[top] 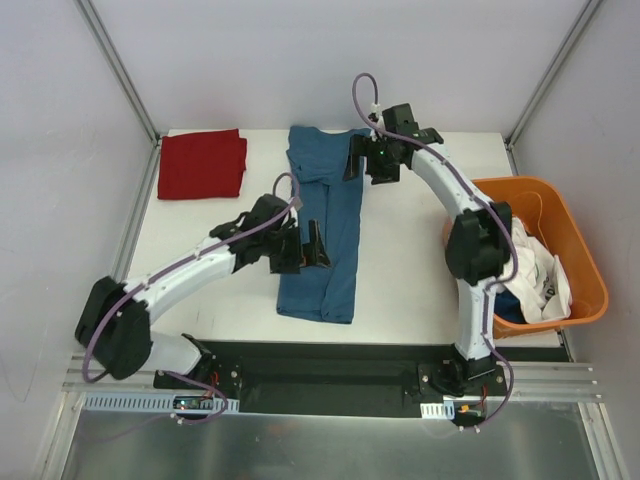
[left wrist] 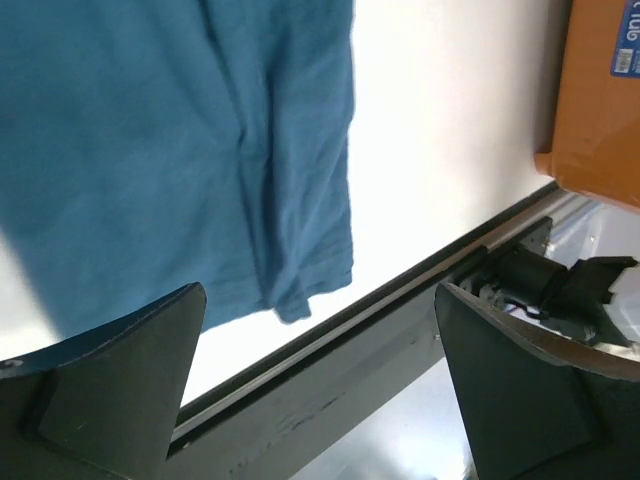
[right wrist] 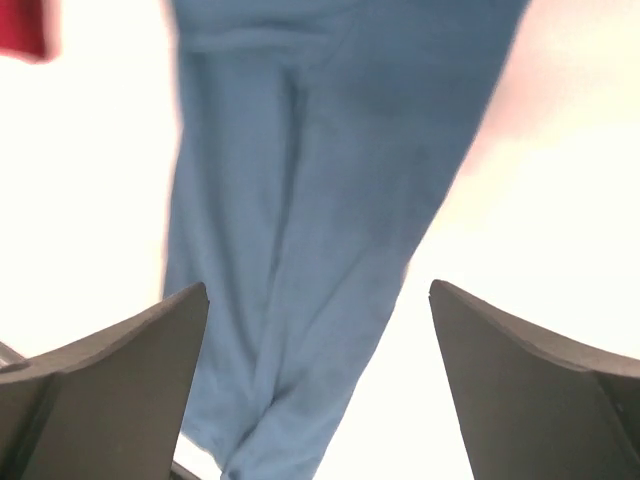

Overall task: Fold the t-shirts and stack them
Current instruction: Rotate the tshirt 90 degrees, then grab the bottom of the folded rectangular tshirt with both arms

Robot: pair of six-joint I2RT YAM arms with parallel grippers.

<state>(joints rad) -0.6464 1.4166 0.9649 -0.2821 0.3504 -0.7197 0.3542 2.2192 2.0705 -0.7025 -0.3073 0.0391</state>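
Blurry red t-shirt, corner only

The left tool and right tool hang open over the teal-blue t-shirt, red t-shirt folded far-left.

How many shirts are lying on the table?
2: a blue shirt in the middle, a red shirt folded at the far left corner. The basket may hide more.
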